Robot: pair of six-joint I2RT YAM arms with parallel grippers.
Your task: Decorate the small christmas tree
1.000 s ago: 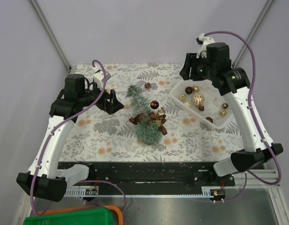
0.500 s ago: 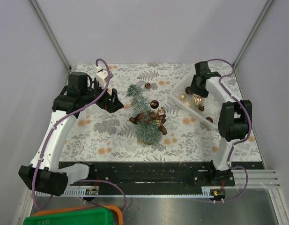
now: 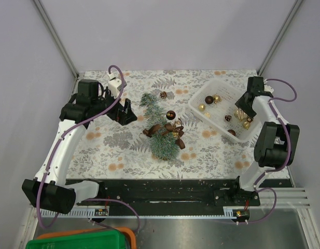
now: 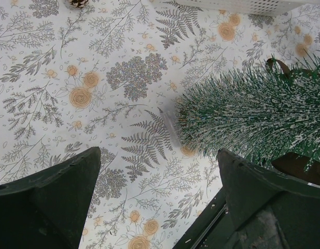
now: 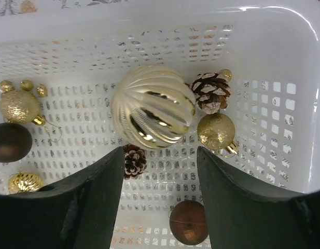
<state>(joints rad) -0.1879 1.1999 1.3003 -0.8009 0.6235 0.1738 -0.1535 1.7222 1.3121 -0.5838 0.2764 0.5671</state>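
It was a lab robot cell. Plain lilac panels and aluminium posts enclosed a table with a black mounting rail.

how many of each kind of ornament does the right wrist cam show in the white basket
gold baubles: 4
brown baubles: 2
pine cones: 2
total: 8, leaving out the tiny gold beads at the left
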